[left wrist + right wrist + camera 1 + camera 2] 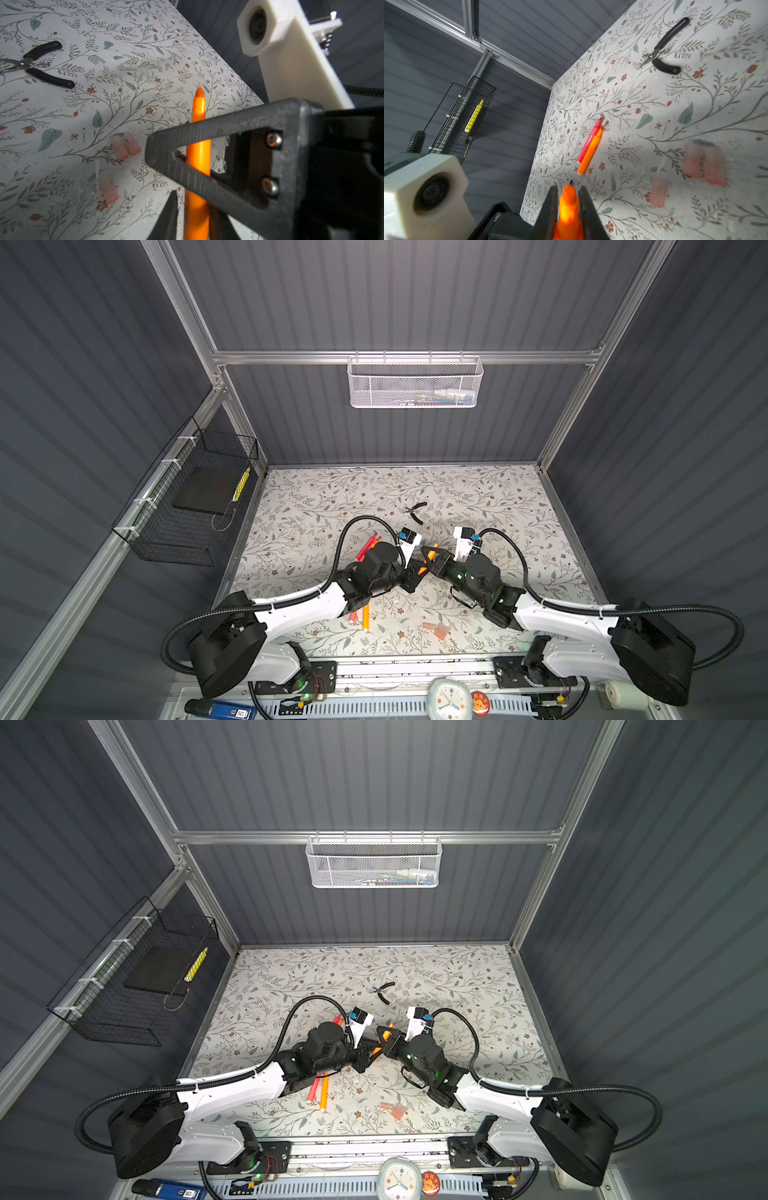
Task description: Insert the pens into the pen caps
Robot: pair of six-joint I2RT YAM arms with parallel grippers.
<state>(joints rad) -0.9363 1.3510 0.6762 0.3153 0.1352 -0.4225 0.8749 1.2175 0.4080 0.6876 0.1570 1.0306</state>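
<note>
Above the middle of the tabletop, the right gripper is clamped on the orange pen near its tip. The left gripper flanks the barrel, but I cannot tell whether it grips. The pen looks light, stiff and slick, so mid-barrel seems the best hold. The pen caps lie near the front edge.

Glossy orange plastic pen; translucent plastic caps; matt table covering; metal pliers, matt black handles.
</note>
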